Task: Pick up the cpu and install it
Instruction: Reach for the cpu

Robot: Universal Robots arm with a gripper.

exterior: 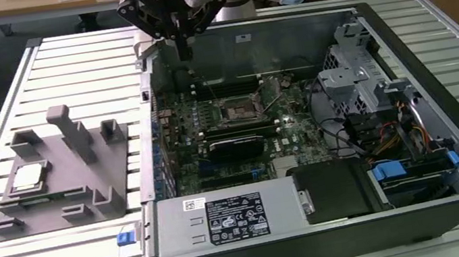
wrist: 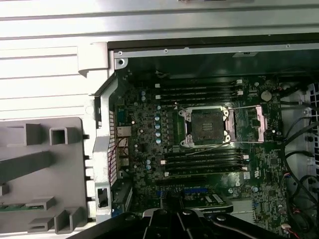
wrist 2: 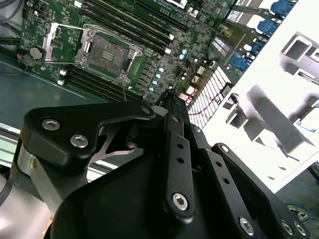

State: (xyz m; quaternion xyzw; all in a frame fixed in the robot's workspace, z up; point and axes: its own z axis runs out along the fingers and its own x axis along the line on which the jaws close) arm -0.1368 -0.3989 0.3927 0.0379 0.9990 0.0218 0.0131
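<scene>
The cpu (exterior: 27,176), a small silver square, lies flat in the grey plastic tray (exterior: 86,204) on the table at the exterior view's left. My gripper (exterior: 185,54) hangs far from it, above the back left corner of the open computer case, fingers pointing down and shut with nothing between them. The second wrist view has the closed fingertips (wrist 2: 172,97) over the edge of the green motherboard (wrist 2: 164,30). Its cpu socket (exterior: 239,108) (wrist: 207,127) (wrist 2: 107,50) stands open and empty, with its metal load plate (wrist: 261,122) flipped aside.
The dark computer case (exterior: 449,136) lies on its side on a slatted white table (exterior: 66,71). Memory slots (wrist: 199,92) flank the socket. A drive cage (exterior: 354,76), loose cables (exterior: 395,138) and a power supply (exterior: 224,218) fill the case's other parts. Upright posts (exterior: 66,129) rise from the tray.
</scene>
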